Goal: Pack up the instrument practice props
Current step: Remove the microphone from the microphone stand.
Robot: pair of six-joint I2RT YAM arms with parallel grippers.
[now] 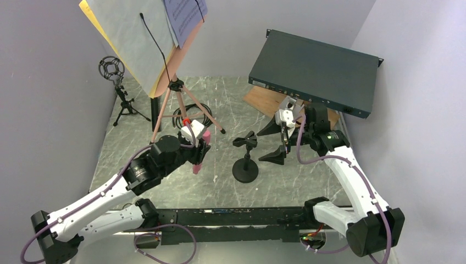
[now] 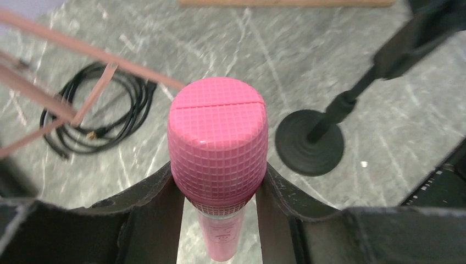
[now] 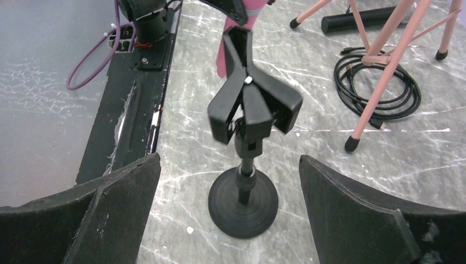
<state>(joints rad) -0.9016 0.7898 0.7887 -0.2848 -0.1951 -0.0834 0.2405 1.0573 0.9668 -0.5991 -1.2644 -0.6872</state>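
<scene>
My left gripper (image 1: 200, 149) (image 2: 218, 171) is shut on a pink microphone (image 1: 198, 162) (image 2: 218, 137), just under its gridded head, with the handle pointing down at the table. A black mic holder (image 1: 245, 157) (image 3: 250, 104) on a round base (image 3: 243, 201) stands upright at mid-table. My right gripper (image 1: 273, 142) (image 3: 228, 160) is open beside it, wide jaws facing the holder, touching nothing. The pink music desk (image 1: 171, 66) on tripod legs (image 3: 384, 60) carries white and yellow pages (image 1: 132, 38). A second black holder (image 1: 112, 69) on a small tripod stands at the back left.
A coiled black cable (image 1: 192, 115) (image 2: 99, 118) (image 3: 379, 82) lies by the tripod feet, with a black cylinder (image 3: 357, 21) beyond. The dark teal rack box (image 1: 316, 69) leans on a wooden board (image 1: 261, 99) at the back right. Grey walls close in on both sides.
</scene>
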